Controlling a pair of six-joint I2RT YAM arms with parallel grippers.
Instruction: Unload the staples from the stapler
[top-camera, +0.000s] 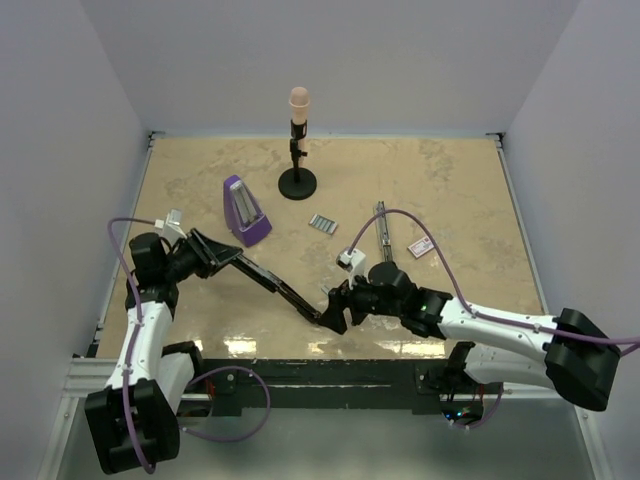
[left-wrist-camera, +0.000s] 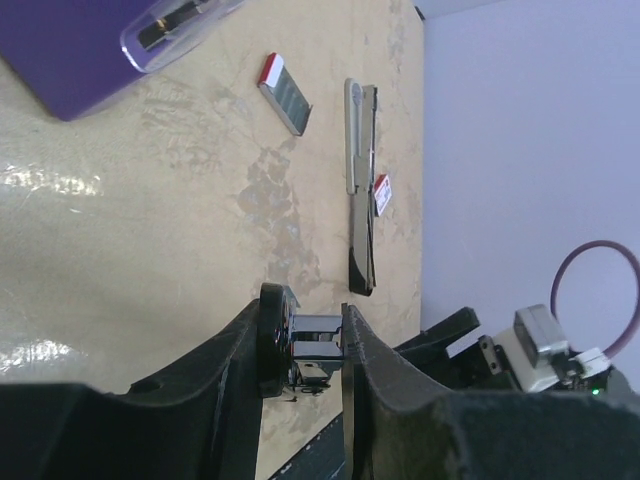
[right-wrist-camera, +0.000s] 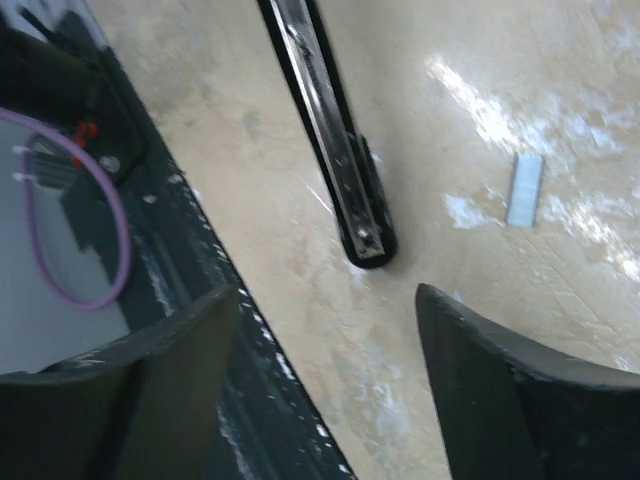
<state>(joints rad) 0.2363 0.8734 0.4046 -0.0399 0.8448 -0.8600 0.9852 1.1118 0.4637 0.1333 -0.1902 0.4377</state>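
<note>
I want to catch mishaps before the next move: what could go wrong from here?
The left tool pinches the stapler only at one end, so a pull from the open right tool at its far tip may twist it loose. That tip lies close to the front edge of the table; anything shaken out could drop off.

On the counter (top-camera: 460, 190), the stand (top-camera: 297, 150) sits at the back, with the wedge (top-camera: 245, 212) left of it and nearer. The staples (top-camera: 322, 223) lie between the wedge and a slim bar (top-camera: 381, 230), and a card (top-camera: 421, 246) lies right of that. The stapler (top-camera: 285, 291) slants from the left claw (left-wrist-camera: 302, 318) toward the front edge, ending just ahead of the right claw (right-wrist-camera: 325, 295).
</note>
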